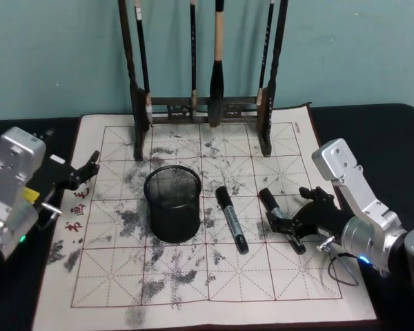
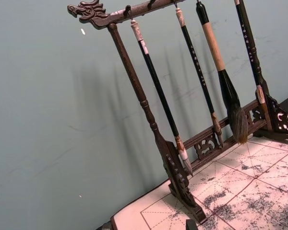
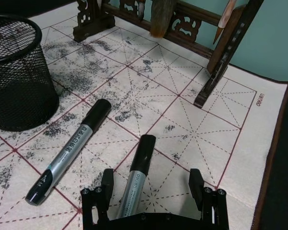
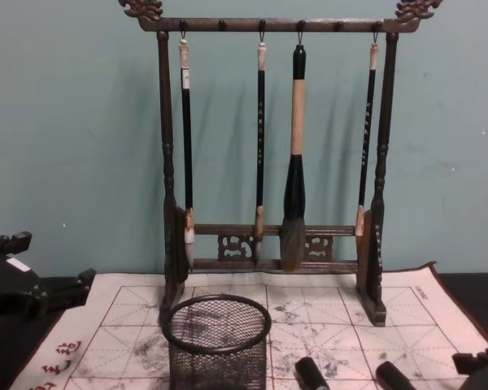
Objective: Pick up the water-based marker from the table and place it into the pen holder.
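Two water-based markers lie on the calligraphy mat, both grey-barrelled with black caps. One marker (image 1: 231, 219) (image 3: 69, 153) rests just right of the pen holder (image 1: 172, 203) (image 3: 17, 72) (image 4: 217, 341), a black wire-mesh cup standing upright at the mat's middle. The other marker (image 1: 279, 217) (image 3: 137, 175) lies between the fingers of my right gripper (image 1: 291, 212) (image 3: 151, 184), which is open and low over it, one finger on each side. My left gripper (image 1: 83, 172) hovers open at the mat's left edge, away from both markers.
A tall dark wooden brush rack (image 1: 203, 69) (image 2: 173, 158) (image 4: 268, 162) with several hanging brushes stands at the back of the mat (image 1: 124, 276). Black table surface borders the mat on both sides. A teal wall is behind.
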